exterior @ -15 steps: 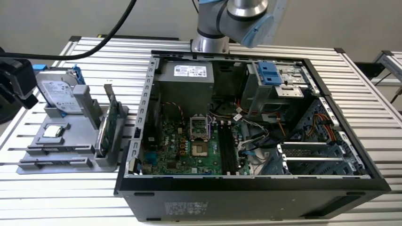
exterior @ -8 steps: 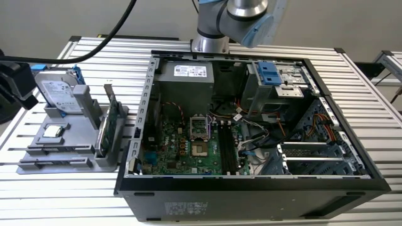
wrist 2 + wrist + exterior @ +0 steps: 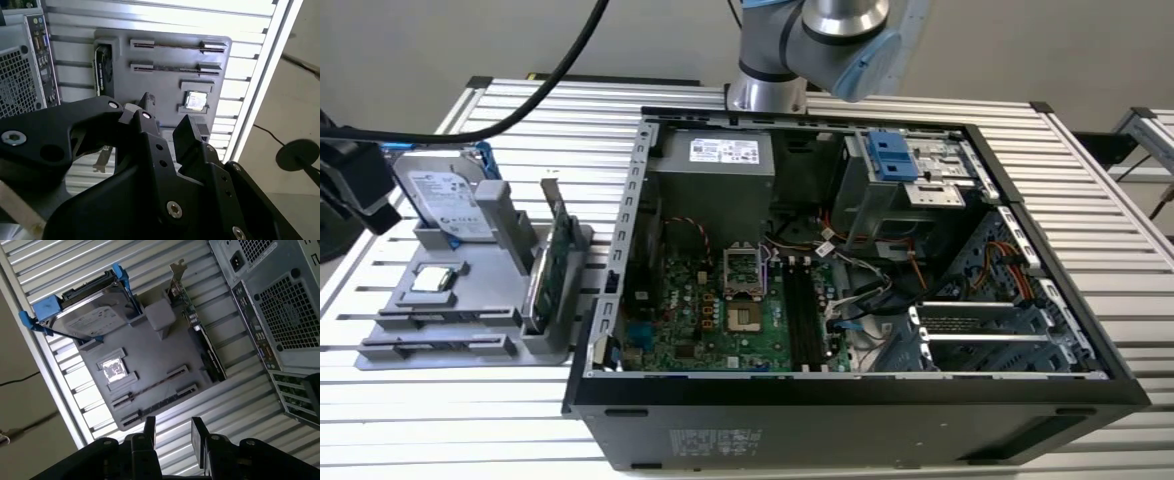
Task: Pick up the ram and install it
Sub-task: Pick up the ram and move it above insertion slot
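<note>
Claw [image 3: 172, 429] hangs with fingers apart, empty, above the gray holder [image 3: 165, 355] near the surface's edge. The ram [image 3: 150, 388] looks light, stiff, fragile: pinch its long edges mid-length.

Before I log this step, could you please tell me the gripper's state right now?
Gripper: open, holding nothing.

The pincer [image 3: 173, 427], jaws apart, hangs above the gray tray [image 3: 162, 357] bearing a hard drive [image 3: 90, 315] and, seemingly, a chip [image 3: 114, 371].
</note>
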Motion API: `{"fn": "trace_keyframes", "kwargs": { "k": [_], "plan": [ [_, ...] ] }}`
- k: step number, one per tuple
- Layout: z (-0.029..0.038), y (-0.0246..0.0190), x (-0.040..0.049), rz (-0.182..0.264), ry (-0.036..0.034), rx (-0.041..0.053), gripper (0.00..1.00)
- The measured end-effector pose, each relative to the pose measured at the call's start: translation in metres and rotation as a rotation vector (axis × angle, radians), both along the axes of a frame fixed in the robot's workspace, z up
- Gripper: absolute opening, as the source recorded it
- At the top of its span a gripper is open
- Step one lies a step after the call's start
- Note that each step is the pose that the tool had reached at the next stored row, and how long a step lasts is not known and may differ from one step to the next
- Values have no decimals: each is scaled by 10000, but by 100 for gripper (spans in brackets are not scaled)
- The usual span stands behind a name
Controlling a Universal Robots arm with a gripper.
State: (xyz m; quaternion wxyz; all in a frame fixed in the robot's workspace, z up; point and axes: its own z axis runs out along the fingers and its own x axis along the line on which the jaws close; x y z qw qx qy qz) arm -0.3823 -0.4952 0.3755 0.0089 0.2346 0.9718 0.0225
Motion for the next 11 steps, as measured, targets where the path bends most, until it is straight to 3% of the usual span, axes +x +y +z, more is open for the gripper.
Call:
{"fn": "trace_keyframes", "kwargs": {
  "k": [11],
  "plan": [
    [-9, 0, 0, -838, -1, 0, 100]
  ]
}}
